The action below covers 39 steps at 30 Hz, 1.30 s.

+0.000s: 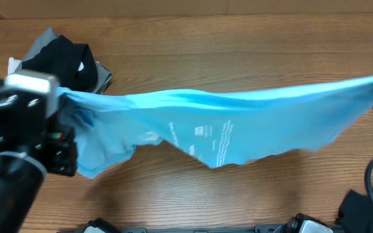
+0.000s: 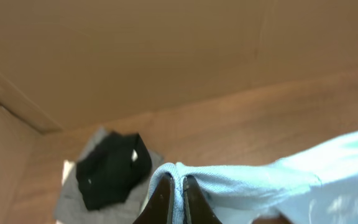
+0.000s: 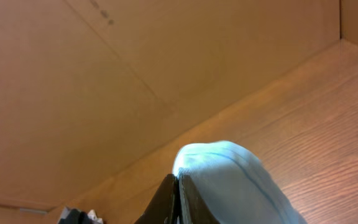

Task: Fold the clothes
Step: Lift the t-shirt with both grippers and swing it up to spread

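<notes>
Sky-blue T-shirt (image 1: 238, 116) hangs stretched above the counter (image 1: 238, 194) between your left hand (image 2: 176, 185) and right hand (image 3: 176, 182), each pinching an edge, so you look mid-spread; next, keep it taut and lower it flat, clear of the dark pile of clothes (image 1: 70, 61) far left.

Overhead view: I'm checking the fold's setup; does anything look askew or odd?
Nothing spilled or damaged. The blue T-shirt hangs stretched between the left claw and right claw, its lower edge sagging unevenly; the dark garment pile at far left looks rumpled.
</notes>
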Motion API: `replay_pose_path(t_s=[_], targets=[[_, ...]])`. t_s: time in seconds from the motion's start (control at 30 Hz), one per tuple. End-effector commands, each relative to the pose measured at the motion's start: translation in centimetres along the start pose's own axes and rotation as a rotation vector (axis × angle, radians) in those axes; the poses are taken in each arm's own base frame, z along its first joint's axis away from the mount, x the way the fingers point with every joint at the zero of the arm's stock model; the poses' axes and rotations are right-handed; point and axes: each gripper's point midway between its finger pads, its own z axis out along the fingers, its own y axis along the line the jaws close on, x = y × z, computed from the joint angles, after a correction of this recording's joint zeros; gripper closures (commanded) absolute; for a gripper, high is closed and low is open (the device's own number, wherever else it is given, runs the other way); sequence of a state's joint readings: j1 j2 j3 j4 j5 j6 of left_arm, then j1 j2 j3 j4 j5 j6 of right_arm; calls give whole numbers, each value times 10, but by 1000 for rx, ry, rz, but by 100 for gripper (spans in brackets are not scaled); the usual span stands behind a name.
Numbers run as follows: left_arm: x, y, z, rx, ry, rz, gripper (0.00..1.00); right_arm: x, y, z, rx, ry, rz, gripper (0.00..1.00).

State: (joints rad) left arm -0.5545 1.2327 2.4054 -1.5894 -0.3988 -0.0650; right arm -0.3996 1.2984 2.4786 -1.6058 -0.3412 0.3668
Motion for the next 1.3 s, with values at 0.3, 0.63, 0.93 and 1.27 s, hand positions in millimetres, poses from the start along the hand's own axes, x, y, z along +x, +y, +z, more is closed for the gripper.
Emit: replay_pose_path(t_s=[0.3,0.63,0.93,1.27], targets=[[-24,14,-25,-27,-119,10,96,-4,-1,4,9,2,13,96],[-5,-15,50,-40,105,86,96,-6,-20,50,53,99,31,96],[-18,-15,39,-13,41,59,96,-9,-11,31,29,49,-1,96],[-14,17,-43,5,-119,-8,96,3,15,-34,-38,-46,-18,96]])
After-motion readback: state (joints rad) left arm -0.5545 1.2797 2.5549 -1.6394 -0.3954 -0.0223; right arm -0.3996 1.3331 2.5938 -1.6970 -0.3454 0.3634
